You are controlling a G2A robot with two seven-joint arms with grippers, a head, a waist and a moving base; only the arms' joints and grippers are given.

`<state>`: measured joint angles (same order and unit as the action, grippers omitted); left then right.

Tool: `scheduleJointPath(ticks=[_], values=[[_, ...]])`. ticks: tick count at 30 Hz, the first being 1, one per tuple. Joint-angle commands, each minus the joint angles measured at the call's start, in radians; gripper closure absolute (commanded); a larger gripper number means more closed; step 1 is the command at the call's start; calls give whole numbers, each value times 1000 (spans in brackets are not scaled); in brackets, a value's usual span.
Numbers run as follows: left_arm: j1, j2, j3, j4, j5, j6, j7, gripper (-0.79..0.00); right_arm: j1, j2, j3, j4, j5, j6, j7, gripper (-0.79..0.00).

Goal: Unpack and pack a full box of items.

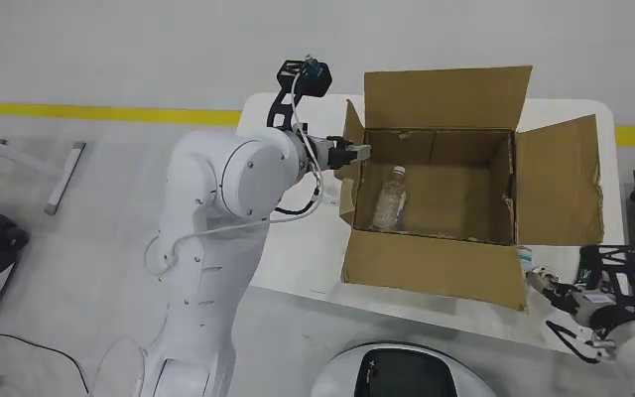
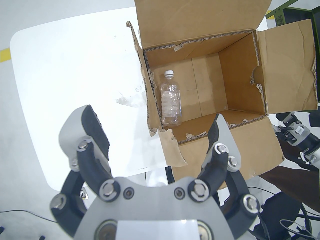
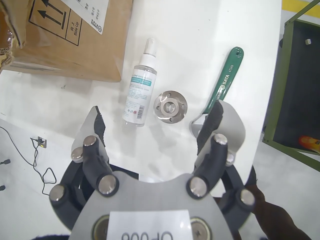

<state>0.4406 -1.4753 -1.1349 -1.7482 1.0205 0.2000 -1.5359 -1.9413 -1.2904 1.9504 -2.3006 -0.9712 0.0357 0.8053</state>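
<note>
**Box Handling: One Bottle Inside, Three Items on the Table**

1. Left gripper (image 1: 359, 152): positioned above the box's left edge, looking down into the opening. Its fingers are spread wide and hold nothing. This placement likely suits a descent onto the contents.

2. Brown corrugated cardboard box (image 1: 437, 268): stands on the white rounded table (image 1: 298, 258) with all four flaps folded outward, which keeps the opening free for access from above.

3. Clear ribbed plastic bottle with a white cap (image 1: 389, 198): lies on its side on the box floor, close along the wall nearest the left gripper. Access beside that wall is probably tight.

4. Right gripper (image 1: 544, 303): sits off the box's right front corner, fingers apart and empty.

5. Laid flat on the table below it, close together:
   - white-labelled spray bottle (image 3: 140, 88), just beside the box corner;
   - round steel flange (image 3: 170, 107);
   - green-handled wrench (image 3: 226, 81).
</note>
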Motion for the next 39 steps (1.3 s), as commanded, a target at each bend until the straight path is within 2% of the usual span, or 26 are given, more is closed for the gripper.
scheduleJointPath(ticks=[1,9,18,19,24,29,31,32,33,34,35,39], values=[[0,0,0,0,0,0,0,-785,22,1,-32,18,-27,11,-3,-646],[0,0,0,0,0,0,0,-785,85,3,-120,62,-110,51,-8,-554],[0,0,0,0,0,0,0,-785,136,6,-167,102,-145,67,6,-480],[0,0,0,0,0,0,0,-785,134,6,-167,95,-143,65,7,-483],[0,0,0,0,0,0,0,-785,75,4,-106,33,-40,53,-39,-600],[0,0,0,0,0,0,0,-785,-4,-6,38,16,193,94,-82,-603],[0,0,0,0,0,0,0,-785,-15,-8,85,29,276,101,-81,-662],[0,0,0,0,0,0,0,-785,-16,-9,103,41,310,107,-87,-656],[0,0,0,0,0,0,0,-785,-17,-10,112,56,337,113,-88,-610],[0,0,0,0,0,0,0,-785,-14,-10,110,68,373,108,-76,-468],[0,0,0,0,0,0,0,-785,-9,-9,111,78,395,101,-67,-382],[0,0,0,0,0,0,0,-785,12,-5,90,89,379,81,-61,-376]])
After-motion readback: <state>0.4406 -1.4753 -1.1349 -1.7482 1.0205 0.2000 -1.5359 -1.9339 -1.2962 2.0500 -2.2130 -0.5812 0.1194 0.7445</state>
